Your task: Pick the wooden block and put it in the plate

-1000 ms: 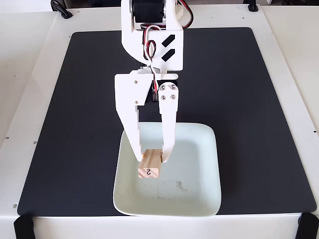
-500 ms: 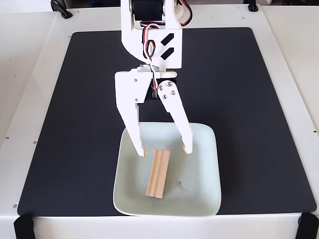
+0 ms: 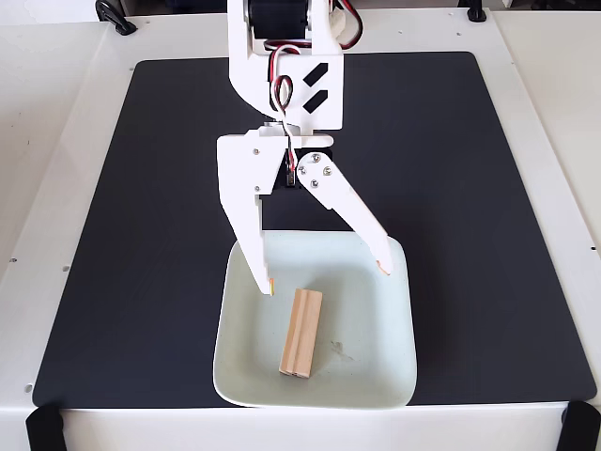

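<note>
Block (image 3: 300, 332) lies flat inside plate (image 3: 390, 376), approx. centre, long axis near-vertical in fixed view; no legible marking on it. Gripper (image 3: 326, 279) above plate, fingers spread wide, holding nothing. Plate sits on black mat (image 3: 488, 188). Arm bears two black slots.

So in the fixed view we've got the wooden block (image 3: 300, 333) lying flat inside the plate (image 3: 385, 376), long axis running roughly 12 to 6. Our gripper (image 3: 326, 279) hangs over the plate's 12 o'clock side, jaws spread wide, not touching the block. Plate sits on the black mat (image 3: 488, 188).
</note>
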`<state>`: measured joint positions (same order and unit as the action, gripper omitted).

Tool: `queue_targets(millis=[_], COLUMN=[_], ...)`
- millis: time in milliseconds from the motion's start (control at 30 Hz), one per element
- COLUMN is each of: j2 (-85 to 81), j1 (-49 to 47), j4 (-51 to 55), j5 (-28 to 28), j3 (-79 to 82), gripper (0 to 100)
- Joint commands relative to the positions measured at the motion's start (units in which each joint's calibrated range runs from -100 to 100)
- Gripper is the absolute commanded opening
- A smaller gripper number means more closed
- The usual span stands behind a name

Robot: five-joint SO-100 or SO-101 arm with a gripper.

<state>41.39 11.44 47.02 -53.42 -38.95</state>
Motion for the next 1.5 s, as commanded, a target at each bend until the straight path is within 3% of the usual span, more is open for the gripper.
queue_targets(millis=[0,100,133,200,433,1467], j2=[-6.6,-10.8,-12.6,-16.2,-31.9,-130.9], j1=[-0.4,-0.8,-0.9,-1.8,-5.6,-16.1], j4=[-0.3,-0.3,-0.4,-0.8,-0.8,-0.5], j5=[0.1,0.2,0.2,0.2,4.1,3.8], j3=[2.3,7.3,9.7,14.4,30.0,129.2], gripper=[20,1,0,4,1,1])
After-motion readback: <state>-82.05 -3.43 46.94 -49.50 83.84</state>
